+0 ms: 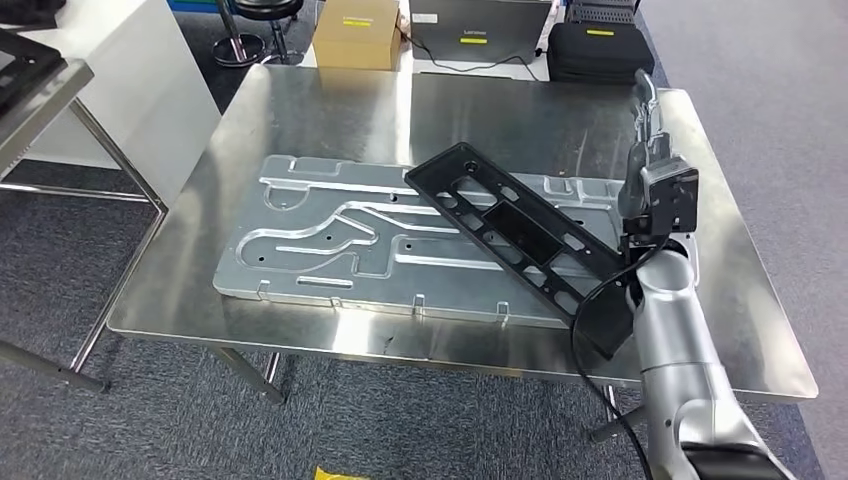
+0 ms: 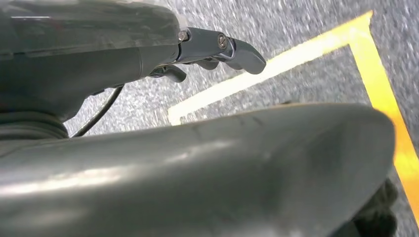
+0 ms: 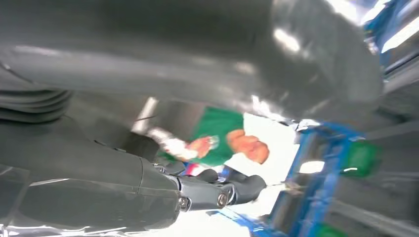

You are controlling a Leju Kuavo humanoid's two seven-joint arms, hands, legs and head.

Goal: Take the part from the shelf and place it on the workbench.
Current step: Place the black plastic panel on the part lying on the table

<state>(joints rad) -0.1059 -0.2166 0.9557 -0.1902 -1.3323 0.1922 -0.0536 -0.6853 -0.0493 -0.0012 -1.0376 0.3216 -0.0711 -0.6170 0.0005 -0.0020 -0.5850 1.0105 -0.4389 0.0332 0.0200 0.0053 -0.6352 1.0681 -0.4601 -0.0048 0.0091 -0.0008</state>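
A long black frame part [image 1: 510,230] with several cut-outs lies slantwise on the steel workbench [image 1: 330,110], resting across a silver stamped plate [image 1: 320,240]. Its near end reaches under my right forearm at the bench's front right. My right hand [image 1: 648,115] is stretched out above the bench's right side, past the part, with straight fingers and nothing in it. In the right wrist view its fingers [image 3: 222,190] are extended and empty. My left hand [image 2: 217,47] hangs over grey carpet with yellow floor tape, its fingers loose and holding nothing.
Behind the bench stand a cardboard box [image 1: 355,30], a grey laptop [image 1: 480,25] and a black bag [image 1: 598,48]. A white cabinet [image 1: 110,70] and another metal table [image 1: 30,90] are at the left. A person in green [image 3: 217,136] is blurred in the right wrist view.
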